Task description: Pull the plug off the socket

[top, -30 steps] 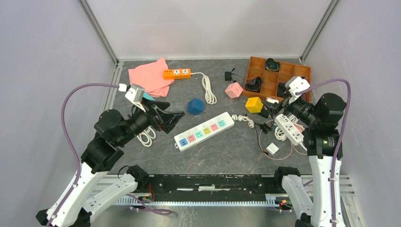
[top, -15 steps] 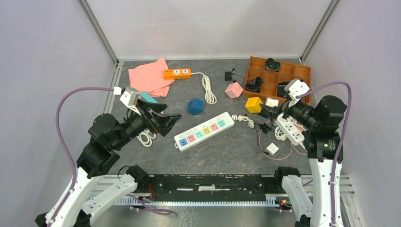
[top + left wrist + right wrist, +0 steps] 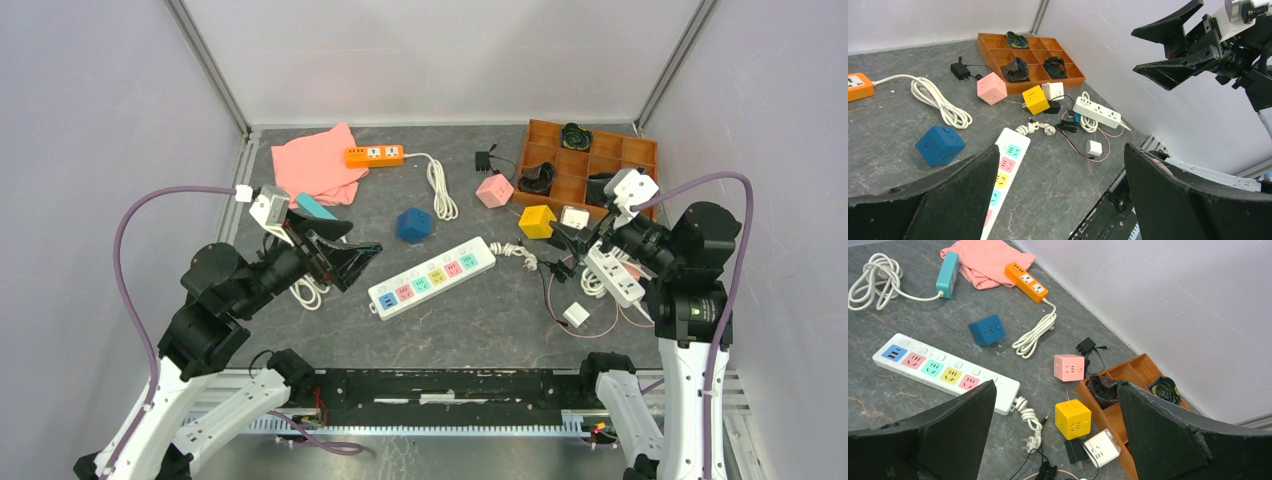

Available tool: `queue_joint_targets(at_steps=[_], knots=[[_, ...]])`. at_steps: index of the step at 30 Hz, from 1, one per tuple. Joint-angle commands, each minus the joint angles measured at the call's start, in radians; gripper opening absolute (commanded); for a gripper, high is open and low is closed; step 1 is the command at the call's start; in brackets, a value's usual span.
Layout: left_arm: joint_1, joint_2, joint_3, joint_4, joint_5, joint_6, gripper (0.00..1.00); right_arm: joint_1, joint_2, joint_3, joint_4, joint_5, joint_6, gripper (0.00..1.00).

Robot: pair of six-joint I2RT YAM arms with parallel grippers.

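The socket, a long white strip with pastel outlets (image 3: 432, 277), lies slantwise mid-table; it also shows in the left wrist view (image 3: 1007, 165) and the right wrist view (image 3: 943, 370). All the outlets I can see are empty. Its white cord ends in a loose plug (image 3: 1033, 442) on the table. A black plug (image 3: 1075, 450) lies beside a white cube adapter (image 3: 1100, 447). My left gripper (image 3: 358, 247) is open and empty, above the table left of the strip. My right gripper (image 3: 572, 238) is open and empty, raised over the cable clutter at the right.
An orange strip (image 3: 374, 155), pink cloth (image 3: 315, 165) and teal strip (image 3: 315, 207) lie at the back left. Blue (image 3: 413, 224), pink (image 3: 494, 190) and yellow (image 3: 537, 221) cubes stand behind the socket. Wooden tray (image 3: 640, 150), plain white strip (image 3: 612, 272), small white charger (image 3: 577, 314) at right.
Both arms have moved only slightly. The white cube adapter still shows beside the yellow cube. The socket has not moved.
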Motion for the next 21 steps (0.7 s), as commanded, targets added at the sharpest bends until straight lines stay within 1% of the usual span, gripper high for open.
queue_joint_targets(at_steps=[1, 21], knots=[[0.004, -0.005, 0.027, 0.008, 0.024, -0.043, 1.00, -0.003, -0.004, 0.028, 0.000, -0.012, -0.004, 0.98], [0.004, -0.025, -0.005, 0.002, -0.007, -0.017, 1.00, -0.003, -0.008, 0.014, 0.007, -0.012, -0.002, 0.98]])
